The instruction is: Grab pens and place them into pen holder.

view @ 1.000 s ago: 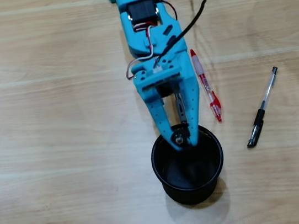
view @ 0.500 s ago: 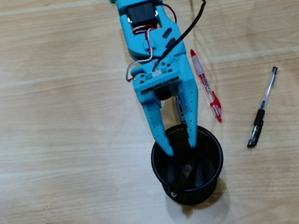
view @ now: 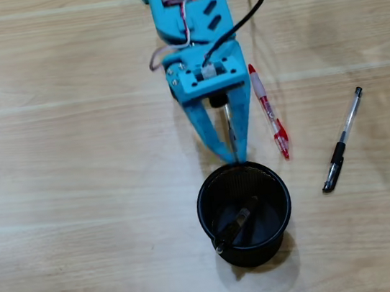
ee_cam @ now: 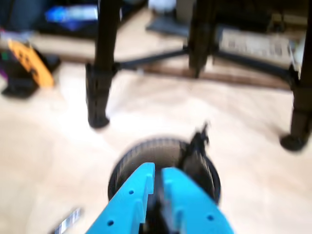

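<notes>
Holding a thin pen, the blue plastic gripper sits nearly closed at the round black mesh pen holder, and the light, stiff, slippery red pen just beside it wants a middle grab.

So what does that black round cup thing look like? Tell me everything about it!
The black round mesh pen holder stands upright on the light wooden table, below the arm in the overhead view. Its wall looks like fine metal mesh with a smooth rim. One dark pen leans inside it, tip resting against the lower left rim. The blue gripper reaches its upper edge, nearly shut. The red pen and clear black-grip pen lie apart from it.
</notes>
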